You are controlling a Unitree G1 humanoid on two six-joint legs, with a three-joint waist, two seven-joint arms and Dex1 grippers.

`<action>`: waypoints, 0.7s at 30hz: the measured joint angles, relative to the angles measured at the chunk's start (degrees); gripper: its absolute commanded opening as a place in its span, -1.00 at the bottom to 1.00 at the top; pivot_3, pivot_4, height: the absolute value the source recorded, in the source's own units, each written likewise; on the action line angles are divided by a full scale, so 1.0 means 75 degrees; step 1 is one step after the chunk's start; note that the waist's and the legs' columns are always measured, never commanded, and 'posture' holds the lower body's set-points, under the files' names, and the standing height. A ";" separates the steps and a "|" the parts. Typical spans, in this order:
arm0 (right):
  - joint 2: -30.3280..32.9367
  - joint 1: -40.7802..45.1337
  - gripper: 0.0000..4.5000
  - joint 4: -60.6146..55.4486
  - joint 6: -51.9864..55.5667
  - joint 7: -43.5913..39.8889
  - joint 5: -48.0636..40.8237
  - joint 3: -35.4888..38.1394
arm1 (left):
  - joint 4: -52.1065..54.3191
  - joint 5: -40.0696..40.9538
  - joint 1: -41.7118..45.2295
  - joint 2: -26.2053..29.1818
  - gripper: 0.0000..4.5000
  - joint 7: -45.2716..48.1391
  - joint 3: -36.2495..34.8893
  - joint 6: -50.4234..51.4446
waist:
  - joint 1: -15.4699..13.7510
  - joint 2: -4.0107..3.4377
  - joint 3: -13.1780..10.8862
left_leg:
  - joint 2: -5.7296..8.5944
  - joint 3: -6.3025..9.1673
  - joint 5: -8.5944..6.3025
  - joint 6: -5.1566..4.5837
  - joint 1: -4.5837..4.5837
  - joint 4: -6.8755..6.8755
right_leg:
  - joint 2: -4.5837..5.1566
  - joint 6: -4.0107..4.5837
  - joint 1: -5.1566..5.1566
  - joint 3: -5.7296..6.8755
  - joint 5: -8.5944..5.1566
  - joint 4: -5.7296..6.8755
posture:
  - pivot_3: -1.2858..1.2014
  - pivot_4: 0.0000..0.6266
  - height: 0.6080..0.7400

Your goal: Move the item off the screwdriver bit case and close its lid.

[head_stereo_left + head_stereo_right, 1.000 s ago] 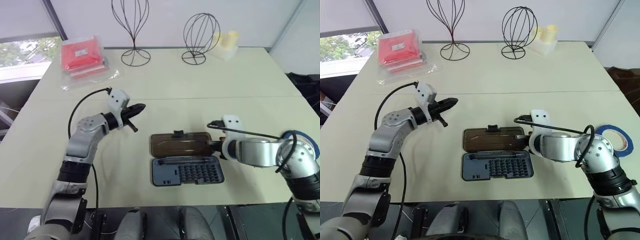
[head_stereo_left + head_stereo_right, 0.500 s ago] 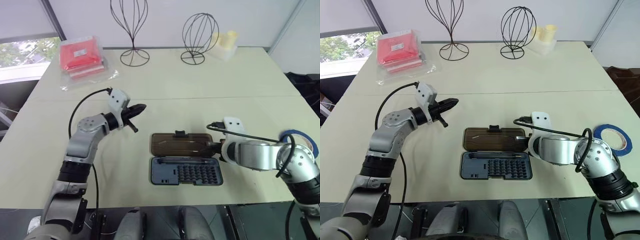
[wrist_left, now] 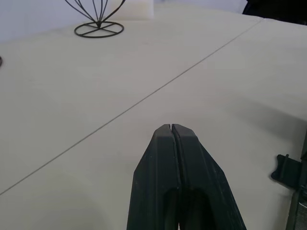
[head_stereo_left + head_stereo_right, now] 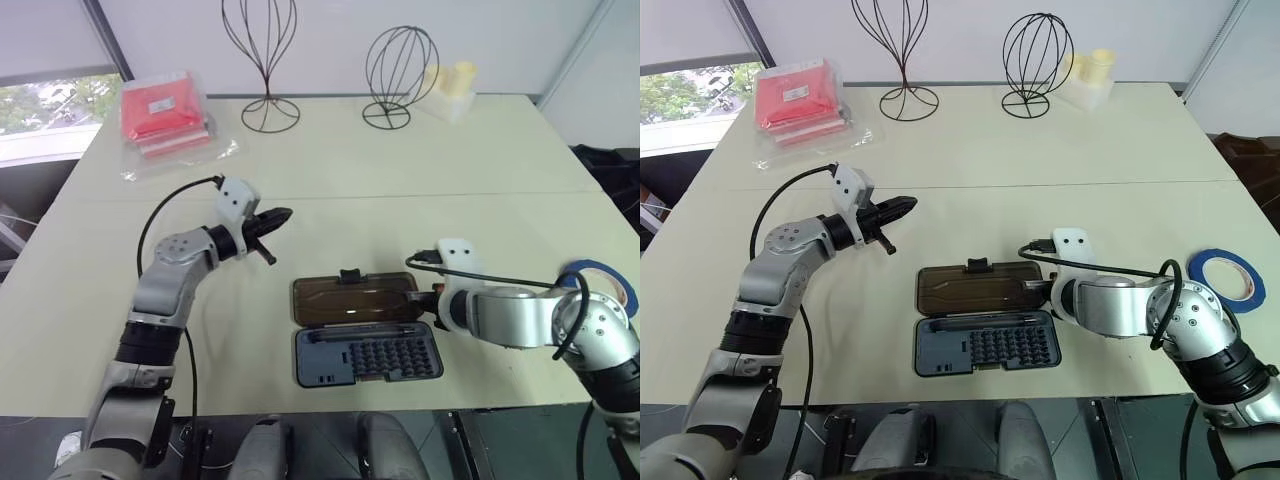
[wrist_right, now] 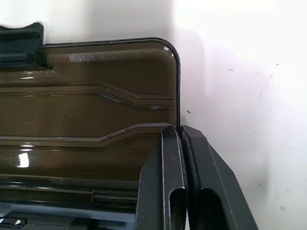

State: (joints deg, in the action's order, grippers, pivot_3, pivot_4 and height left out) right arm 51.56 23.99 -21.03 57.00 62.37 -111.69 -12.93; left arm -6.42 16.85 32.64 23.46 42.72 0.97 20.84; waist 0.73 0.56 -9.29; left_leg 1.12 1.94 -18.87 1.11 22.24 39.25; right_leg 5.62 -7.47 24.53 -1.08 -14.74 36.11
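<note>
Cream-coloured worktop [image 4: 1120, 150] carries the open screwdriver bit case [image 4: 985, 345] near its front edge, with rows of bits showing in the dark base. Its brown see-through lid [image 4: 970, 290] lies folded flat on the far side, latch tab pointing away from the robot. The right gripper [image 5: 178, 130] is low at the lid's right edge. Its jaws are clenched together, and the tips touch that edge at about its middle; I cannot tell whether any of the rim is pinched between them. The left gripper [image 3: 171, 128] hangs above bare worktop to the left of the case and farther back, well apart from it, jaws pressed tight with nothing between them. A blue tape roll [image 4: 1228, 255] lies flat on the worktop to the right of the case, beyond the right arm and clear of the lid. Along the far side stand a tall wire stand [image 4: 907, 102] and a round wire stand [image 4: 1028, 106], with a bag of red packets [image 4: 795, 95] at the far left and a pale block [image 4: 1090, 75] at the far right.
</note>
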 measured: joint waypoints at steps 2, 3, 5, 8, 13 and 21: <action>0.0024 -0.0001 -0.99 -0.0001 -0.0003 -0.0020 -0.0002 -0.0004 | 0.0000 0.0000 0.0007 -0.0001 -1.00 0.0001 0.0000 0.0000 | -0.0001 0.0000 0.0000 | 0.0000 -0.0001 0.0000 0.0000 0.0000 0.0000 | 0.0000 0.0000 0.0000 0.0000 0.0000 0.0000 | 0.03 -0.52 1.00; 0.0043 -0.0003 -0.99 -0.0002 -0.0003 -0.0033 -0.0006 -0.0005 | 0.0000 0.0000 0.0008 -0.0001 -1.00 0.0002 0.0000 -0.0001 | -0.0001 0.0000 0.0000 | 0.0000 -0.0001 0.0000 0.0000 0.0000 0.0000 | 0.0000 0.0000 0.0000 0.0000 0.0000 0.0000 | 0.03 -0.52 1.00; 0.0115 -0.0003 -0.99 -0.0003 -0.0003 -0.0058 -0.0020 -0.0012 | -0.0001 0.0000 0.0008 -0.0001 -1.00 0.0003 0.0000 -0.0001 | -0.0002 0.0000 0.0000 | 0.0000 -0.0001 0.0000 0.0000 0.0000 0.0000 | 0.0000 0.0000 0.0000 0.0000 0.0000 0.0000 | 0.03 -0.52 1.00; 0.0200 -0.0002 -0.99 -0.0003 -0.0003 -0.0075 -0.0057 -0.0023 | 0.0000 0.0000 0.0008 -0.0001 -1.00 0.0007 0.0000 -0.0001 | -0.0003 0.0000 0.0000 | 0.0000 -0.0001 0.0000 0.0000 0.0000 0.0000 | 0.0000 0.0000 0.0000 -0.0001 0.0000 -0.0001 | 0.03 -0.52 1.00; 0.0236 -0.0002 -0.63 -0.0004 -0.0029 -0.0120 -0.0061 -0.0026 | 0.0000 0.0000 0.0007 -0.0001 -1.00 0.0041 0.0001 0.0001 | -0.0001 0.0000 0.0000 | 0.0000 -0.0001 0.0000 0.0000 0.0000 0.0000 | 0.0000 0.0000 0.0000 -0.0001 0.0000 0.0000 | 0.03 -0.52 1.00; 0.0359 0.0161 0.98 -0.0004 -0.0075 -0.0164 -0.0056 -0.0032 | 0.0127 0.0114 -0.0036 0.0062 -1.00 0.0362 0.0006 0.0185 | 0.0004 0.0000 0.0000 | 0.0000 0.0000 0.0000 0.0001 0.0000 0.0000 | 0.0000 0.0000 0.0000 -0.0001 0.0000 0.0000 | 0.03 -0.52 1.00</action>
State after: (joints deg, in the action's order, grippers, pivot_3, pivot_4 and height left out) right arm 54.25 25.20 -21.06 56.44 61.14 -112.12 -13.16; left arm -5.47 17.71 32.37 23.93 45.44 1.01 22.23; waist 0.76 0.56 -9.29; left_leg 1.12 1.94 -18.87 1.11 22.25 39.25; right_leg 5.62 -7.47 24.53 -1.09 -14.74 36.11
